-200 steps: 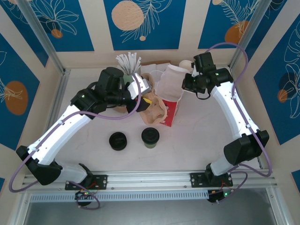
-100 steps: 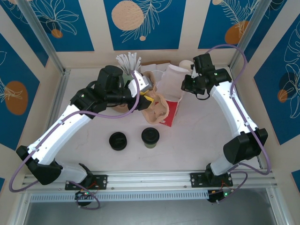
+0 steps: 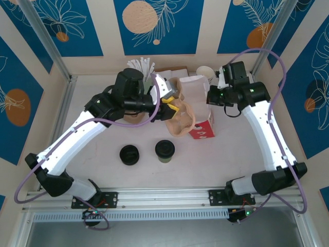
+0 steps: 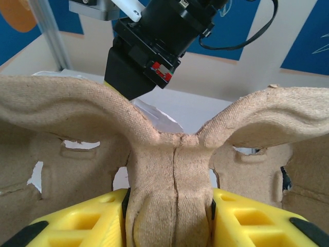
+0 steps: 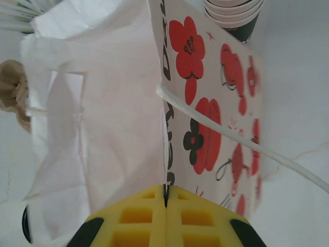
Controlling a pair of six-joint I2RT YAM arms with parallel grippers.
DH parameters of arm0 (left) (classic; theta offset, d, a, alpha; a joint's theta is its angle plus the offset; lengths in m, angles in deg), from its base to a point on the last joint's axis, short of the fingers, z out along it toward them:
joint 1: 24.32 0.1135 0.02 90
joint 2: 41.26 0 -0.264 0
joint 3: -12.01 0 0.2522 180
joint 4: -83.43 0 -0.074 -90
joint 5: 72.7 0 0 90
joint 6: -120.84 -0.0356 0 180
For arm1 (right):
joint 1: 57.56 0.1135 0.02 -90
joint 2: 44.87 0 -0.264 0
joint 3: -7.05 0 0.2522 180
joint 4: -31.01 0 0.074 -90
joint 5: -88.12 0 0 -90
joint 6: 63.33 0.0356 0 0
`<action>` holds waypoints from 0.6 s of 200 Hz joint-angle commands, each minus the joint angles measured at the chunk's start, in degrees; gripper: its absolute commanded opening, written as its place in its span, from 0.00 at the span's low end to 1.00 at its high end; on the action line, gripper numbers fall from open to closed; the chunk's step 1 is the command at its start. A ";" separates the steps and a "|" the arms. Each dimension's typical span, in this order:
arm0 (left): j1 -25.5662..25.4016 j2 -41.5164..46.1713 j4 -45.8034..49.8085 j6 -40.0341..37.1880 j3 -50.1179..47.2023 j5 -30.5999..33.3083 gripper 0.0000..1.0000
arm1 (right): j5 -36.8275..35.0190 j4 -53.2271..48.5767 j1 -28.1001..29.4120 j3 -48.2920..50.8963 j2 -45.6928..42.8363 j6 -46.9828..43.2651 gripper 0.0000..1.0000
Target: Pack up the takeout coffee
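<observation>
The left gripper [image 3: 171,104] is clenched on the middle ridge of a pulp cup carrier [image 3: 183,119], its yellow fingers [image 4: 247,221] pressing the ridge from both sides. The right gripper [image 3: 212,96] pinches the top edge of the red-and-white paper bag [image 3: 201,128], with its jaws closed on the paper in the right wrist view [image 5: 165,203]. The takeout coffee [image 3: 164,150] stands upright on the table [image 3: 103,172] near the middle, nearer than the bag and carrier and apart from both grippers. A loose black lid [image 3: 129,154] lies just to its left. The carrier hangs tilted at the bag's left side, against its open mouth. Stacked cream cups [image 3: 205,72] stand beyond the bag, and white straws [image 3: 140,67] at far left of it.
</observation>
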 commanded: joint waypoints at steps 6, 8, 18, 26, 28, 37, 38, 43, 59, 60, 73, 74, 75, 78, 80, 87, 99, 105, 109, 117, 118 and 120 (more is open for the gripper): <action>-1.80 -2.00 -1.62 1.45 3.10 -3.32 0.40 | 2.57 -4.69 -0.21 1.12 -3.63 -3.82 0.00; -1.89 -2.14 -1.67 1.49 3.17 -3.38 0.41 | 2.69 -4.86 -0.15 1.27 -3.84 -3.89 0.00; -2.20 -2.97 -1.86 1.58 3.47 -3.62 0.40 | 3.49 -5.54 -0.03 2.06 -5.03 -4.34 0.00; -2.45 -3.72 -1.86 1.67 3.83 -3.96 0.40 | 4.03 -6.05 0.22 2.58 -5.94 -4.67 0.00; -2.49 -3.89 -1.86 1.78 3.88 -4.11 0.40 | 4.17 -6.21 0.27 2.74 -6.22 -4.63 0.00; -2.65 -4.69 -2.01 1.84 4.07 -4.69 0.40 | 4.81 -6.51 0.47 3.49 -7.31 -4.91 0.00; -2.69 -4.80 -2.02 1.89 4.07 -4.75 0.40 | 4.88 -6.52 0.48 3.64 -7.35 -4.99 0.00; -2.78 -5.27 -2.12 2.00 4.16 -5.02 0.40 | 5.39 -6.60 0.60 4.14 -7.94 -5.12 0.00; -3.05 -6.91 -1.88 2.27 4.60 -6.16 0.40 | 6.39 -6.61 1.01 5.78 -9.50 -5.49 0.00; -3.07 -7.01 -1.87 2.28 4.64 -6.23 0.40 | 6.46 -6.61 1.01 5.88 -9.55 -5.45 0.00; -3.18 -8.16 -1.65 2.42 4.77 -7.19 0.40 | 6.88 -6.53 1.37 7.03 -10.48 -5.63 0.00; -3.22 -8.25 -1.62 2.44 4.77 -7.28 0.40 | 6.93 -6.53 1.45 7.12 -10.57 -5.65 0.00; -3.24 -8.34 -1.65 2.50 4.82 -7.32 0.40 | 6.95 -6.52 1.50 7.21 -10.65 -5.66 0.00; -3.29 -8.59 -1.54 2.49 4.89 -7.67 0.40 | 6.99 -6.45 1.68 7.40 -10.84 -5.79 0.00; -3.34 -8.84 -1.45 2.52 4.94 -7.86 0.40 | 7.11 -6.37 1.71 7.61 -10.94 -5.81 0.00; -3.40 -9.34 -1.19 2.64 5.12 -8.75 0.40 | 7.14 -6.11 2.14 8.19 -11.39 -5.98 0.00; -3.77 -10.61 -0.06 2.21 5.92 -10.37 0.40 | 6.86 -5.67 2.70 8.91 -12.04 -6.10 0.00; -3.91 -11.15 0.47 1.96 6.26 -10.99 0.40 | 6.67 -5.60 2.97 9.18 -12.29 -6.25 0.00; -3.97 -11.40 0.71 1.94 6.34 -11.44 0.40 | 6.71 -5.47 3.08 9.17 -12.38 -6.34 0.00; -4.05 -12.03 1.07 1.92 6.60 -12.14 0.40 | 6.59 -5.42 3.42 9.32 -12.64 -6.60 0.00; -4.05 -12.08 1.14 1.88 6.65 -12.21 0.40 | 6.61 -5.36 3.49 9.37 -12.65 -6.66 0.00; -4.06 -12.22 1.29 1.90 6.74 -12.33 0.40 | 6.62 -5.31 3.48 9.40 -12.62 -6.71 0.00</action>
